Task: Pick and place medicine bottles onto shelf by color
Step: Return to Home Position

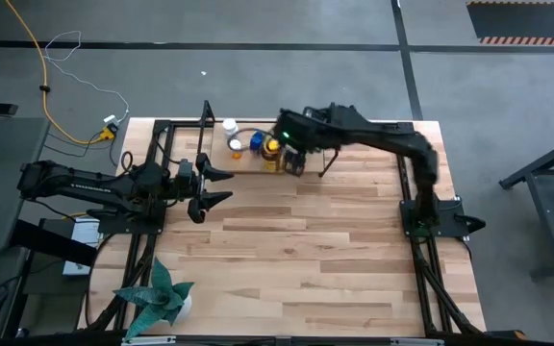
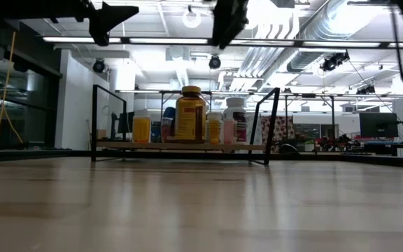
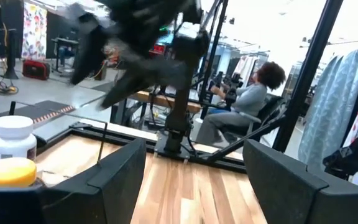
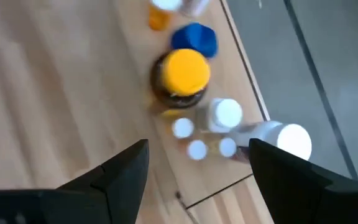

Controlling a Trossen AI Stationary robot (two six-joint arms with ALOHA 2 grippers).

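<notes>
The black wire shelf (image 1: 205, 115) (image 2: 266, 126) stands at the table's far edge. On its wooden floor stand the big amber bottle with a yellow cap (image 1: 272, 154) (image 2: 191, 112) (image 4: 186, 71), a blue-capped bottle (image 1: 256, 142) (image 4: 194, 37), orange bottles (image 2: 142, 128) and white-capped ones (image 1: 229, 125) (image 4: 227, 114). My right gripper (image 1: 294, 159) (image 4: 197, 168) hovers open above this cluster, pointing down, clear of the bottles. My left gripper (image 1: 212, 187) (image 3: 194, 177) waits open in the air near the shelf's left end. It sees a white bottle (image 3: 11, 140) and a yellow cap (image 3: 8, 173).
A teal spiky potted plant (image 1: 157, 298) sits at the table's near left corner. Bare wood stretches across the table's middle and near side (image 1: 325, 259). Black arm frames stand along both sides. A person (image 3: 244, 106) sits in the room beyond the table.
</notes>
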